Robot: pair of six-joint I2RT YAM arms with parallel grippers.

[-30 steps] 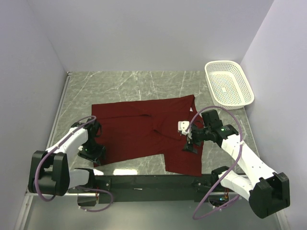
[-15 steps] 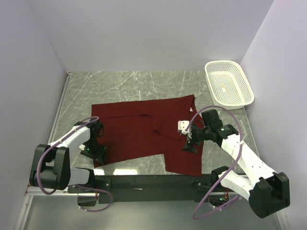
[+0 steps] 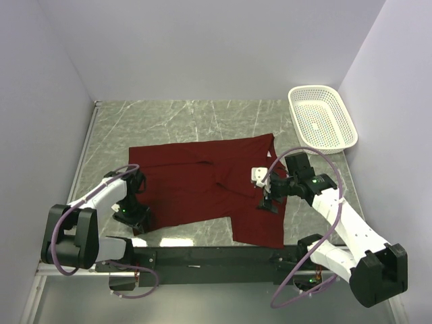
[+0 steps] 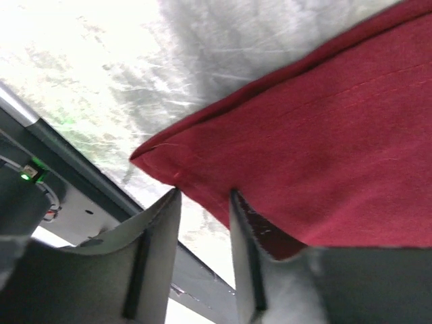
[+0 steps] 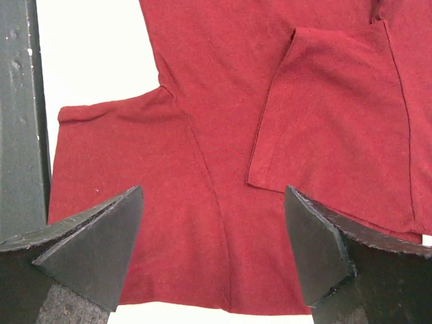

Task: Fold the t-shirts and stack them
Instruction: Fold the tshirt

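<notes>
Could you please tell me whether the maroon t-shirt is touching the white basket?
Apart. The top external view shows a strip of bare table between the far right corner of the maroon t-shirt and the white basket.

Robotics lab test cell, not a home or shop. Evidence: two white-and-black robot arms, the left arm (image 3: 100, 194) & the right arm (image 3: 345, 224), are bolted side by side on a black rail (image 3: 202, 256) at the near edge of a table (image 3: 175, 115). A purple cable (image 3: 305, 149) loops off each arm, and a green status LED (image 4: 25, 177) glows in the left wrist view. Plain white walls (image 3: 202, 47) box in the work area at the back & both sides, like a purpose-built enclosure. The tabletop is a grey marble-pattern sheet. Props are few: one maroon t-shirt (image 3: 189, 185) spread on the table & a white perforated basket (image 3: 320, 121) in the far right corner. Cams sit overhead & on each wrist, i.e. an instrumented rig.
</notes>
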